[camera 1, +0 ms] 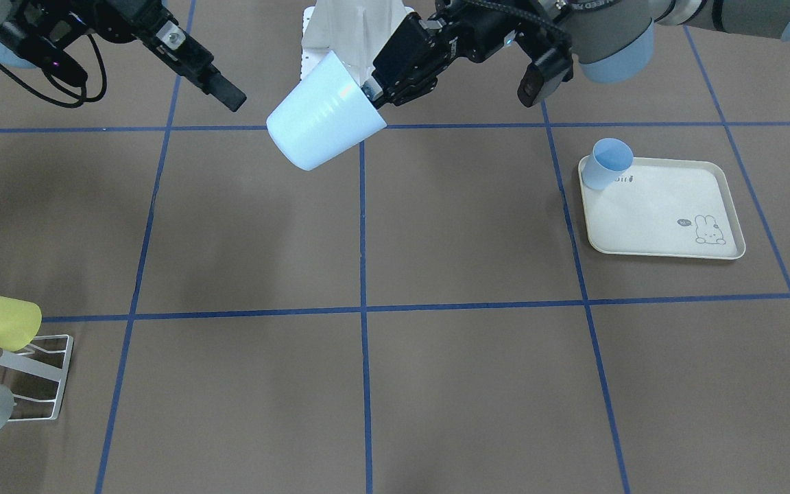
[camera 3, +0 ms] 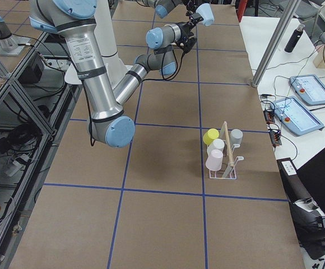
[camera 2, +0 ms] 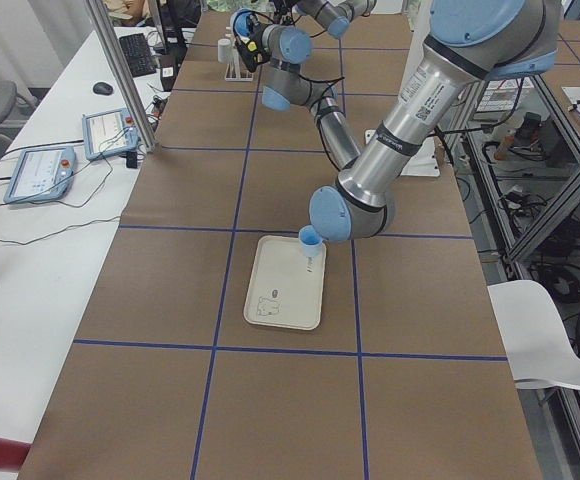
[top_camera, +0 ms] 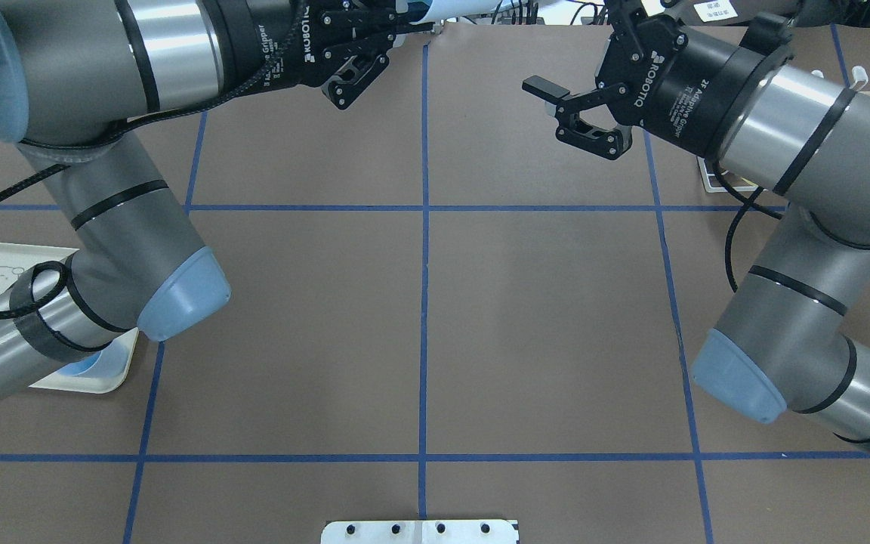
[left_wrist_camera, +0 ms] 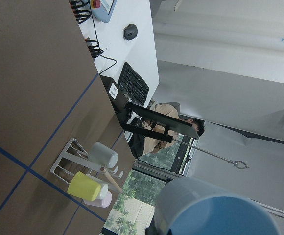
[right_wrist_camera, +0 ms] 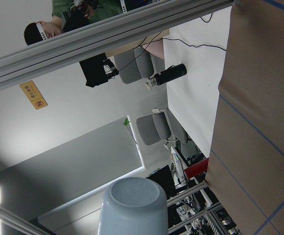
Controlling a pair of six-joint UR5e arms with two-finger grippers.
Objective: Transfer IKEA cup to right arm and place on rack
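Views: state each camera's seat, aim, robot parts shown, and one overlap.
Front-facing: across table, facing robot; left gripper holds cup, right gripper open.
Overhead: behind robot, looking down; left arm, right arm.
Exterior left: table's left end; left arm nearest.
Exterior right: right end; right arm nearest.
Left wrist: past cup toward rack.
Right wrist: toward cup's base.
Shared: rack, exterior right and left wrist.

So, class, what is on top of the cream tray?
One small blue cup sits at a corner of the tray; nothing else but a printed rabbit. From overhead, the left arm covers most of it.
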